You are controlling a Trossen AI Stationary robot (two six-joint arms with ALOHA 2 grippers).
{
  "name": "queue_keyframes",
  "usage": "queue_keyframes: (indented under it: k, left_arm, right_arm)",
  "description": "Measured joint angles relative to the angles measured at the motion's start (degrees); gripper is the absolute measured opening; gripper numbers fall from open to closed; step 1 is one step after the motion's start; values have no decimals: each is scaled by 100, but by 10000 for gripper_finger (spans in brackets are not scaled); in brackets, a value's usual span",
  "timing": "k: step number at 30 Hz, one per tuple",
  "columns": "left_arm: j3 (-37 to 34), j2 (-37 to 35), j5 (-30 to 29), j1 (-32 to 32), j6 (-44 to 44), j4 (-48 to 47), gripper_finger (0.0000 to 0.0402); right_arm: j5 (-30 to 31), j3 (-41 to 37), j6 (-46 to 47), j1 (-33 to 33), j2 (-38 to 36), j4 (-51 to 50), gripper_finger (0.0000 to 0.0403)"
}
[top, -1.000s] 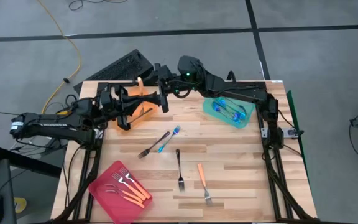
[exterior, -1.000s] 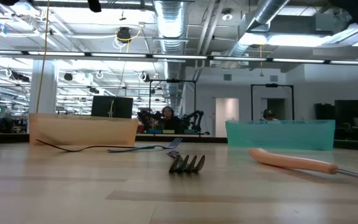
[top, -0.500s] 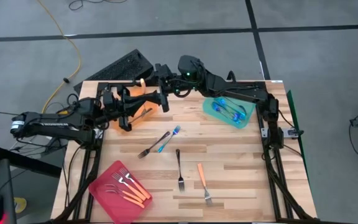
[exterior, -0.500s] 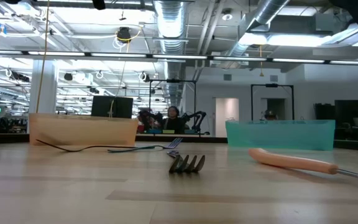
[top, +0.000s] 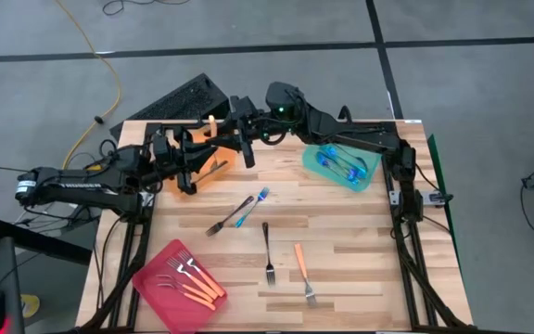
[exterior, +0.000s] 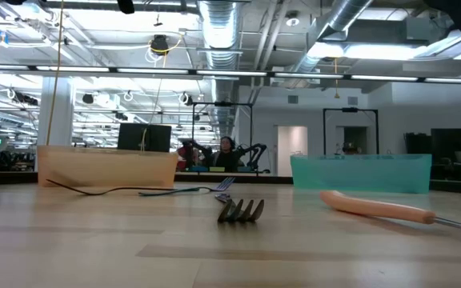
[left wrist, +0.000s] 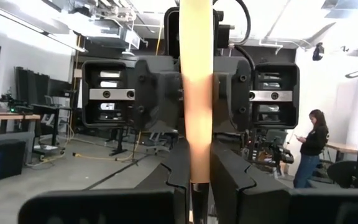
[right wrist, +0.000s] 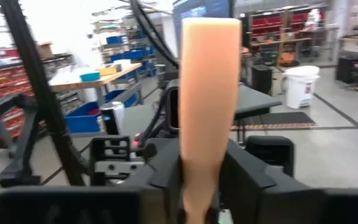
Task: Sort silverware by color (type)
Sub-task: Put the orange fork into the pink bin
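Over the orange tray (top: 213,160), at the table's far edge, an orange fork (left wrist: 196,93) stands upright, handle up, clamped between the fingers of the left gripper (left wrist: 196,177) with the right gripper (right wrist: 199,186) facing it still closing around it.

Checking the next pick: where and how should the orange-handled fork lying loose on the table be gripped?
Grip the orange-handled fork at mid-handle, coming straight down from above with the jaws across its width. The handle is its thickest part, it lies flat on the table, and the dark fork beside it lies apart, probably leaving room on both sides.
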Motion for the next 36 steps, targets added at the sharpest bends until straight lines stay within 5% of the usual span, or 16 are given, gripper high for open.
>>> queue_keyframes:
  k: [2,7,20,36]
  left_arm:
    - [0,0,19,0,0,-16,18]
    - [0,0,-72,-2,-29,-86,25]
    - [0,-11,-545,-2,-918,-999,159]
    - [0,-637,-1247,0,-1123,-2277,166]
  right_arm:
    - [-130,0,4,0,0,-6,89]
    - [-181,0,1,0,0,-80,88]
    - [-12,0,106,-49,0,-281,88]
    - [72,0,644,-664,-10,-1451,88]
